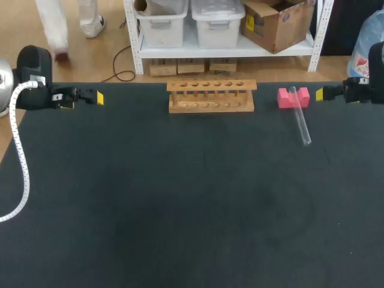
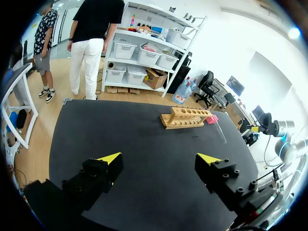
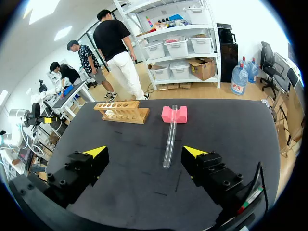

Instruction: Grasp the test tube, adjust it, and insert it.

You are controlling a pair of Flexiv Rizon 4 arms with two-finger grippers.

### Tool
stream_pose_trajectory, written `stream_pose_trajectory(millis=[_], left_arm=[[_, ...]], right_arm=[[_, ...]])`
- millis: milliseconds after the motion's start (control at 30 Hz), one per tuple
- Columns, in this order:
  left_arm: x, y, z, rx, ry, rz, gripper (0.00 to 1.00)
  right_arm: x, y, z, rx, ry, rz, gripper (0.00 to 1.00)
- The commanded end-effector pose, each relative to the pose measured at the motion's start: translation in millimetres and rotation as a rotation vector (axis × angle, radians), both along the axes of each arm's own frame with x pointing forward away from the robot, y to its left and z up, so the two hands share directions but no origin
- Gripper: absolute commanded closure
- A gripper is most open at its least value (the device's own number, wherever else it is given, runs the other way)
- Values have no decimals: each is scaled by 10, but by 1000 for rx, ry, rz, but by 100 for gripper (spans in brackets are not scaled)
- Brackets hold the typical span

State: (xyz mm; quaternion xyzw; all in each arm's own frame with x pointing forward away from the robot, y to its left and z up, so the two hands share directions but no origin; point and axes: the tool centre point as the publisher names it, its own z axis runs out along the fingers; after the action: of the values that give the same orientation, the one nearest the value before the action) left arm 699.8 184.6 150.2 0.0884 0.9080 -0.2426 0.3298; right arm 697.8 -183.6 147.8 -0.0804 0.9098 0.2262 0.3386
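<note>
A clear glass test tube (image 1: 299, 117) lies with its upper end resting on a pink block (image 1: 293, 97) at the back right of the black table; its lower end rests on the mat. A wooden rack (image 1: 211, 96) with a row of holes stands at the back middle. My right gripper (image 1: 322, 93) hovers open at the far right edge, just right of the pink block. In the right wrist view the test tube (image 3: 170, 135) lies ahead of that gripper (image 3: 146, 153), between the lines of its fingers, with the pink block (image 3: 174, 114) and rack (image 3: 122, 111) beyond. My left gripper (image 1: 96, 97) is open at the far left edge.
A white cable (image 1: 20, 162) hangs from my left arm over the table's left edge. In the left wrist view the rack (image 2: 185, 118) and the tube (image 2: 221, 132) lie far ahead of the open gripper (image 2: 160, 159), across bare black mat (image 2: 139, 139).
</note>
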Motion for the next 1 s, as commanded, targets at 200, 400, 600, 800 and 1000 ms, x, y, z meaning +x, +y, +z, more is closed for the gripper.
stream_pose_trajectory(millis=[200, 400, 600, 800, 1000], left_arm=[[5, -6, 8, 4, 4, 2, 0], [5, -6, 8, 4, 4, 2, 0], [45, 36, 67, -56, -56, -94, 0], [187, 180, 141, -99, -184, -249, 0], [316, 305, 217, -139, -293, -370, 0]], right_arm=[[-7, 2, 7, -3, 0, -2, 0], [-7, 2, 7, -3, 0, -2, 0], [-7, 2, 7, -3, 0, -2, 0], [-7, 2, 7, -3, 0, -2, 0], [-7, 2, 7, -3, 0, -2, 0]])
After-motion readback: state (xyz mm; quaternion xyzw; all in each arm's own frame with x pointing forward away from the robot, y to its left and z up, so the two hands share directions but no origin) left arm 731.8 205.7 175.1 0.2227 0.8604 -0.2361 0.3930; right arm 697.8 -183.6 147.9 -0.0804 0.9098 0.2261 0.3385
